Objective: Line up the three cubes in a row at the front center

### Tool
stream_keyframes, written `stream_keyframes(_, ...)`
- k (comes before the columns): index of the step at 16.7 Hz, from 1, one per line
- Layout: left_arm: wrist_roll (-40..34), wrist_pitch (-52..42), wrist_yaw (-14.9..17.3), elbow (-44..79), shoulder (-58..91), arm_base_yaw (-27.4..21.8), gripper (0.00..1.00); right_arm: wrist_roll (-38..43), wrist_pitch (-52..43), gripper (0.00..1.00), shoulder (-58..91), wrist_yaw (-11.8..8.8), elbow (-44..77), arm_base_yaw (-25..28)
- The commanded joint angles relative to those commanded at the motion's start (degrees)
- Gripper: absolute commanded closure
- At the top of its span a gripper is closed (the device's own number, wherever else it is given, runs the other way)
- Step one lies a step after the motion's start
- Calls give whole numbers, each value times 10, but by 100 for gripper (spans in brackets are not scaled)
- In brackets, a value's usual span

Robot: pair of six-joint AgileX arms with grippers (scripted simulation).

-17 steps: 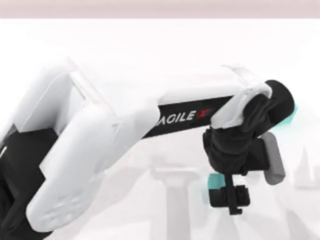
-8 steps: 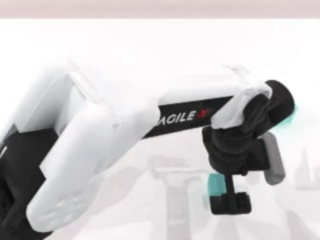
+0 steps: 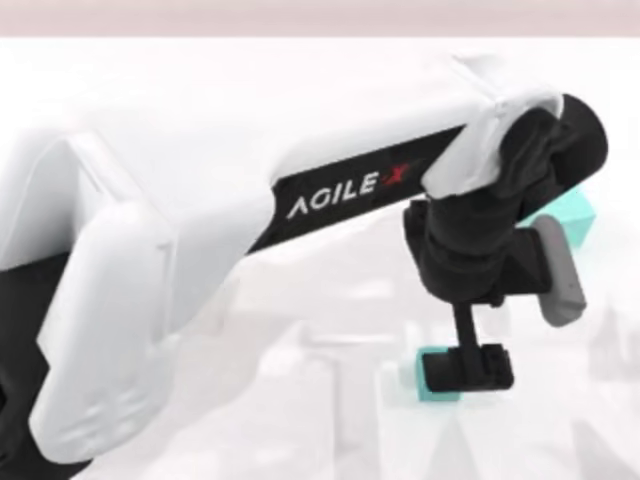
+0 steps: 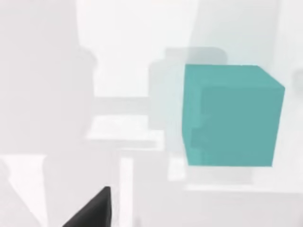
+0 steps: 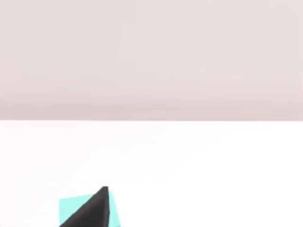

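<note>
Left arm (image 3: 200, 260): white, fills the left and centre of the top view and reaches to the right half of the frame. Left gripper (image 3: 468, 366): black, lower right of centre, directly above the small darker teal cube (image 3: 432, 378); whether its fingers are apart or together cannot be told. Light cyan cube (image 3: 568, 215): upper right, partly hidden behind the wrist; right gripper outside the top view.
</note>
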Motion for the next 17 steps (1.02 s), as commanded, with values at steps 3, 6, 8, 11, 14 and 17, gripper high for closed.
stream_keyframes(3,0,-13,0,12,-5,2,0,0,0,0,0,0,0,0)
stream_keyframes(6,0,-12,0,11,-3,-2,0,0,0,0,0,0,0,0)
stream_keyframes(8,-5,-1,-1,-5,-20,7,0,-1,-13,0,17,0,17,2)
stream_keyframes(11,-25,41,-4,-70,-91,45,0,-3,-61,0,87,0,86,10)
stream_keyframes(14,-60,108,-9,-178,-215,105,0,-7,-137,0,211,-1,205,23)
stream_keyframes(17,-106,197,-13,-326,-387,184,0,-12,-232,0,380,-1,352,39)
